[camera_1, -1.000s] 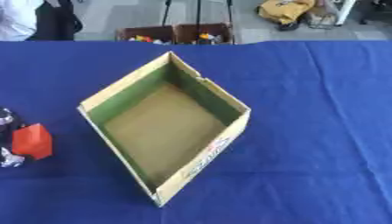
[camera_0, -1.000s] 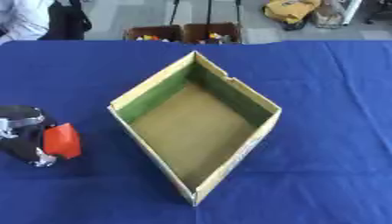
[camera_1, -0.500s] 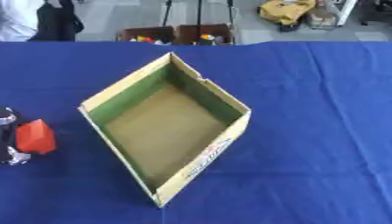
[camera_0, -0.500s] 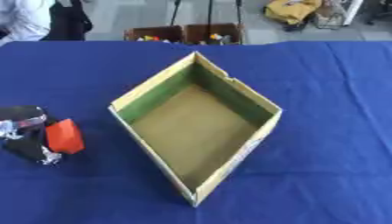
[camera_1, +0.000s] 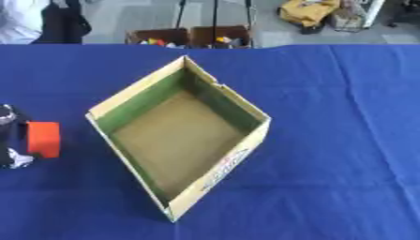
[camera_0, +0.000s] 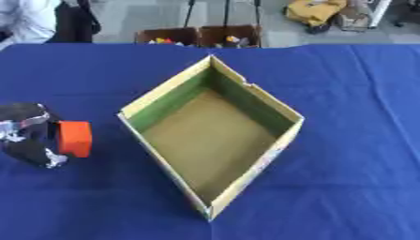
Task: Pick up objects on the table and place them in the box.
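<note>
While the left hand (camera_0: pixel 29 135) curls round the orange block (camera_0: pixel 75 138) left of the empty box (camera_0: pixel 168 90), a low carry risks clipping the near wall; right hand unseen.

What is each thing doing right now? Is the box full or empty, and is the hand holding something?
Box: open on top, empty inside, resting on the blue table.
Orange block: held off to the left of the box, not yet in it.
Left hand: fingers curled round the orange block.
Table: covered in blue cloth.
</note>
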